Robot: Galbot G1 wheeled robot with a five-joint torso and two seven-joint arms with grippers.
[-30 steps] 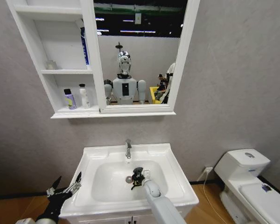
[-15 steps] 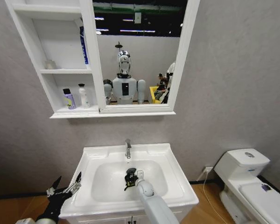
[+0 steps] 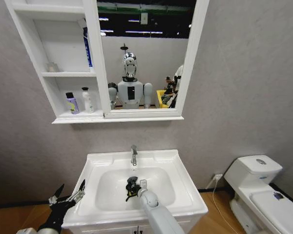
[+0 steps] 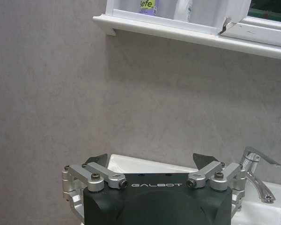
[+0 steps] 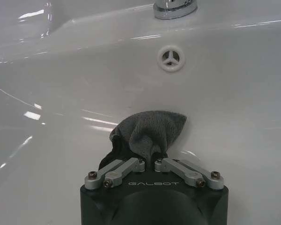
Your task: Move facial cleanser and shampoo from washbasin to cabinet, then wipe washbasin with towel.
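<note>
The white washbasin (image 3: pixel 94 165) sits below the cabinet (image 3: pixel 63 74). My right gripper (image 3: pixel 132 188) is down in the bowl just in front of the tap (image 3: pixel 134 155). It is shut on the dark grey towel (image 5: pixel 150 132), which bunches against the bowl's wall below the round overflow hole (image 5: pixel 171 59). My left gripper (image 3: pixel 68 197) hangs open beside the basin's left rim, holding nothing; the left wrist view shows its fingertips (image 4: pixel 96 160) spread wide. On the cabinet's lowest shelf stand a purple-labelled bottle (image 3: pixel 72 103) and a white bottle (image 3: pixel 88 100). A blue tube (image 3: pixel 88 47) stands one shelf higher.
A white toilet (image 3: pixel 258 187) stands to the right of the basin. The cabinet's ledge (image 4: pixel 178 31) juts out from the grey wall above my left gripper. The mirror (image 3: pixel 141 58) reflects the robot.
My right gripper has slid the towel leftward across the bowl, from right of the drain to the middle under the tap. The left arm has not moved.
</note>
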